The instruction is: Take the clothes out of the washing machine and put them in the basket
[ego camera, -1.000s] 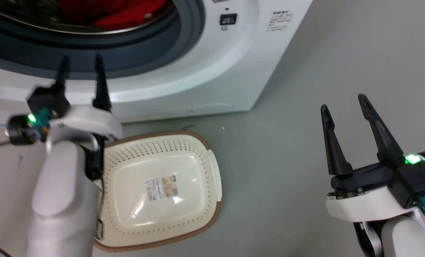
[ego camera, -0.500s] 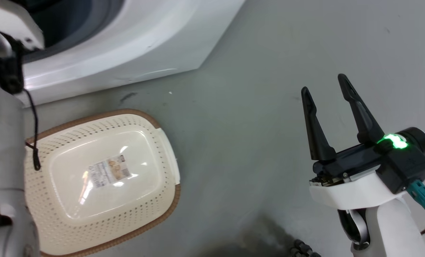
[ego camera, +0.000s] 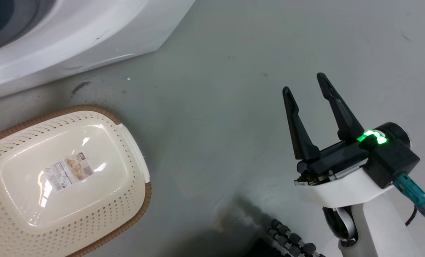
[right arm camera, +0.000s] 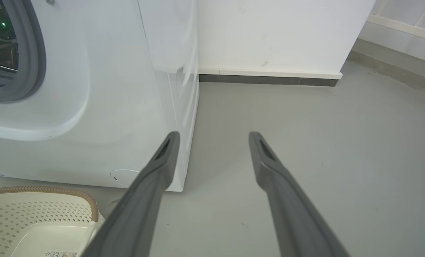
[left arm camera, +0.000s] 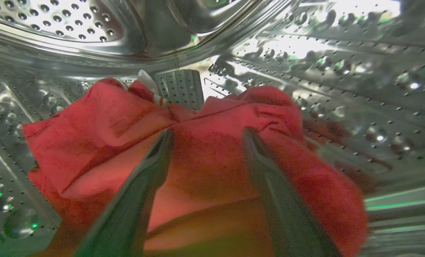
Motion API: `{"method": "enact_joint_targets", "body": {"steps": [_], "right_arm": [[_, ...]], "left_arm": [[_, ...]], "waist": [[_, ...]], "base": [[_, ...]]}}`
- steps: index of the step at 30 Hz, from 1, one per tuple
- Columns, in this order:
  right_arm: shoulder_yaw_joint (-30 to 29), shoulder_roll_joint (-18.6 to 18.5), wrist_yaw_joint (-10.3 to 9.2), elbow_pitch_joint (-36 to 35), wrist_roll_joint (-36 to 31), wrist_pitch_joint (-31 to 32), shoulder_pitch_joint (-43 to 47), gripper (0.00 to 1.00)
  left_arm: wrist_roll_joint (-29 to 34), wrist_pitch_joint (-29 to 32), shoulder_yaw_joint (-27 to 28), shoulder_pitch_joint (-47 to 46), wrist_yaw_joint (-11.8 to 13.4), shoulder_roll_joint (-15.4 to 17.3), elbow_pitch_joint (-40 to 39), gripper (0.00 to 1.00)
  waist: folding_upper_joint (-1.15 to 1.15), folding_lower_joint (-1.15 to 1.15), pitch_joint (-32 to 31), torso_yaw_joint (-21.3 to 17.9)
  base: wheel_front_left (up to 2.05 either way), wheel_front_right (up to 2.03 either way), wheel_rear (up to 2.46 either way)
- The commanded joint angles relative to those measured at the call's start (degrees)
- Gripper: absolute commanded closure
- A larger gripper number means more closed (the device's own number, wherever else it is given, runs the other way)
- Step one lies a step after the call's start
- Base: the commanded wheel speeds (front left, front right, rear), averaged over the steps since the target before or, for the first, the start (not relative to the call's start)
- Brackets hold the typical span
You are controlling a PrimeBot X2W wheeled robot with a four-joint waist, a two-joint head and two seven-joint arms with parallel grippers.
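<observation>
Right gripper: fingers set wide apart, holding nothing, poised above the grey floor. Off to its left the basket stands empty on the floor, just in front of the washing machine.

Left gripper: inside the steel drum, fingers spread wide, the clothes lying between and beneath them; nothing is clamped yet.

Step in hand, as judged: seize the garment. Press the tips into the raised fold between them before closing, so the jaws gather a thick pinch rather than one slippery layer. Close fully, then draw up and back through the opening, keeping trailing cloth off the grey seal. Expect the fabric to drape and drag.

The clothes are bright red, soft and crumpled, heaped on the drum's lower wall. A strip of white trim shows at the far edge, beside a perforated paddle.
</observation>
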Motion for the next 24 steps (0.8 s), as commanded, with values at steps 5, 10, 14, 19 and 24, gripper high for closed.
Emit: {"method": "enact_joint_targets", "body": {"steps": [5, 10, 14, 19, 24], "right_arm": [[1.4, 0.2, -0.04, 0.0, 1.9, -0.2, -1.9, 0.0], [2.2, 0.2, -0.05, 0.1, 2.9, -0.3, -2.5, 0.0], [2.4, 0.2, -0.05, 0.3, 3.6, -0.3, -2.8, 0.0], [1.8, 0.2, -0.04, 0.7, 3.7, -0.3, -2.8, 0.0], [0.8, 0.1, -0.05, 1.2, 3.1, -0.2, -1.8, 0.0]], "left_arm": [[1.8, 8.9, -1.7, -3.9, -0.2, 3.1, 1.2, 0.0], [2.0, 16.9, -2.1, -4.5, 0.6, 4.5, 1.1, 0.9], [2.1, 19.8, -2.3, -3.6, 1.5, 5.0, -1.2, 1.0], [1.3, 16.3, -1.8, -0.3, 3.0, 4.8, -5.5, 1.0], [-0.6, 7.3, -0.8, 5.2, 4.0, 3.1, -8.6, 1.0]], "waist": [[0.0, -0.01, 2.5, -1.8], [0.0, -0.01, 3.1, -2.3], [0.0, -0.01, 3.2, -2.6], [0.0, -0.01, 1.7, -2.2], [0.0, -0.01, -1.8, -0.5]], "base": [[0.0, 0.0, 0.0], [0.0, 0.0, 0.0], [0.0, 0.0, 0.0], [0.0, 0.0, 0.0], [0.0, 0.0, 0.0]]}}
